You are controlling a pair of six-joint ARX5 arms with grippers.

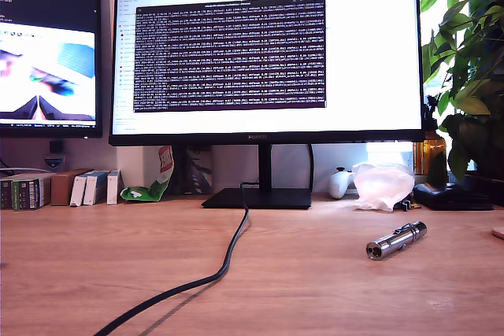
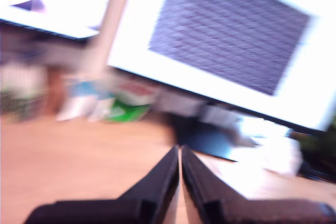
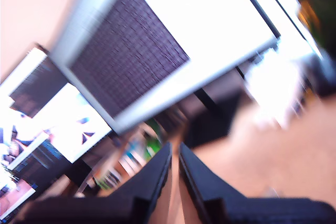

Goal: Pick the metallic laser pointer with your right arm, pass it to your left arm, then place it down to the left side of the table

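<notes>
Laser pointer (image 1: 396, 240) lies untouched on the table (image 1: 315, 289), near the exterior view's right, lens end toward camera. My first gripper (image 2: 180, 153) and second gripper (image 3: 175, 149) are both pressed together, empty, aimed at the monitor (image 1: 268, 53); pick not started.

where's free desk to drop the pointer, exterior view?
Bare wood on the table at the exterior view's left, between the black cable and the small boxes. Crowded at the right: laser pointer, plastic bag, plant.

silver ridged laser pointer (image 1: 396, 240); light-brown wood-grain table (image 1: 331, 281); black cable (image 1: 213, 269); green plant (image 1: 468, 60).
</notes>
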